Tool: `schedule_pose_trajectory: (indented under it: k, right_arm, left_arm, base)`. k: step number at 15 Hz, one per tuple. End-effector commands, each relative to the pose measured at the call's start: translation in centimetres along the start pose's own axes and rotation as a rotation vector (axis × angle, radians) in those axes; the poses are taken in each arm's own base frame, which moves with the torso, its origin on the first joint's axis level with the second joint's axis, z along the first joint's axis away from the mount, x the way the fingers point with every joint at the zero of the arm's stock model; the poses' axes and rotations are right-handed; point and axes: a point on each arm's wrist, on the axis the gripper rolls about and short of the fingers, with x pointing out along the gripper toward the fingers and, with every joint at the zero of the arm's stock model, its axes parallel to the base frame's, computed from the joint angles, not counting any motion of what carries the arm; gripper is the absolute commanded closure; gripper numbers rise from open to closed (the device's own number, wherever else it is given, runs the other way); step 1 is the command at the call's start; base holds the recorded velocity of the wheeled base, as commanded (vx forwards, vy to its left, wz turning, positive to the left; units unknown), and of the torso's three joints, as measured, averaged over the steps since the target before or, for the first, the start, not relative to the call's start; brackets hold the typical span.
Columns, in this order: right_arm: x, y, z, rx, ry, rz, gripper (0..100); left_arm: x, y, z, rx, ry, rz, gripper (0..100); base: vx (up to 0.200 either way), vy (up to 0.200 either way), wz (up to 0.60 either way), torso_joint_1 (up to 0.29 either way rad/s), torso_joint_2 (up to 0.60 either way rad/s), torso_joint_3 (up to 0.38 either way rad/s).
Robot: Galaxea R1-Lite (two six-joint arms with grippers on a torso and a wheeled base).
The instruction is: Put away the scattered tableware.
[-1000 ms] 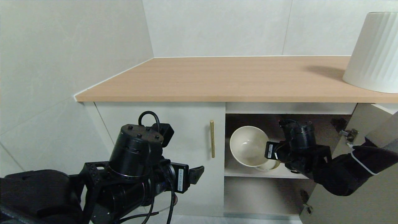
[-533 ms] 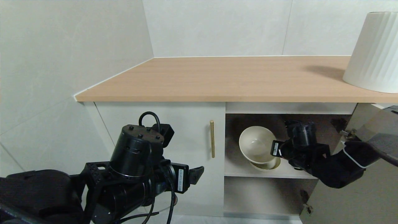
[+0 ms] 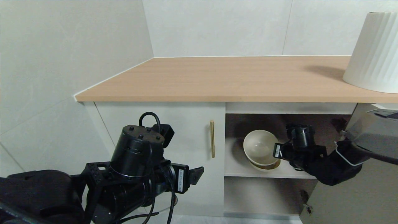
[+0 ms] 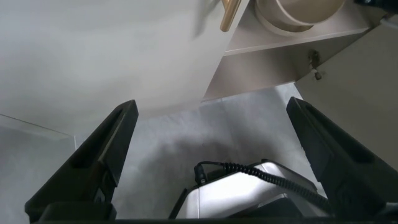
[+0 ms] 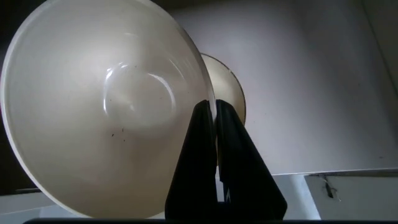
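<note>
1. Pale tiled walls (image 3: 217,28) meet in a corner behind a wood-topped bench (image 3: 217,77); a white ribbed shade (image 3: 373,53) stands at the bench's far right.
2. Below the bench, the cabinet's left door (image 3: 174,118) is closed and carries an upright brass handle (image 3: 212,139) (image 4: 229,15). The right door (image 3: 373,199) is swung open, exposing a white shelf (image 3: 239,169) (image 4: 280,43).
3. The cream bowl (image 3: 259,146) (image 5: 106,106) (image 4: 298,9) is inside the open compartment, above the shelf. It is tilted, its mouth turned outward and toward the robot's left.
4. Directly under the bowl, a small dish (image 3: 267,166) (image 5: 227,87) lies on the shelf. The bowl's base sits at the dish; whether it rests fully in it cannot be told.
5. The right arm (image 3: 335,165) extends into the compartment; its jaws pinch the bowl's rim on the robot's right side, pressed together with the thin wall between them.
6. The left arm (image 3: 136,168) is low in front of the closed door, well apart from the bowl. Its jaws are spread wide and hold nothing, with grey floor (image 4: 205,137) beyond them.
</note>
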Motion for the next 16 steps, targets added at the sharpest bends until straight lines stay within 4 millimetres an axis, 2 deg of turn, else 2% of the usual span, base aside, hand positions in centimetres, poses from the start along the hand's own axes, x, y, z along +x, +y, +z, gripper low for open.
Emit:
schedule_pose_trajectory:
  k: [1,9,10,16]
  right_arm:
    - [0.8,-0.5,-0.4,-0.003,0.011,-0.016,100]
    - [2.0,-1.0,-1.0,-0.004,0.026,-0.038,100]
    - [2.0,-1.0,-1.0,-0.004,0.026,-0.039,0]
    - [1.9,-1.0,-1.0,-0.003,0.025,-0.037,0]
  left_arm:
    - [0.0,0.0,0.0,0.0,0.001,0.001,0]
    - [0.1,0.0,0.0,0.0,0.002,0.003,0]
    - [0.1,0.0,0.0,0.0,0.002,0.003,0]
    - [0.1,0.0,0.0,-0.001,0.0,0.002,0]
  base:
    - [0.0,0.0,0.0,0.0,0.0,0.0]
    - [0.0,0.0,0.0,0.0,0.0,0.0]
    - [0.0,0.0,0.0,0.0,0.0,0.0]
    - [0.0,0.0,0.0,0.0,0.0,0.0]
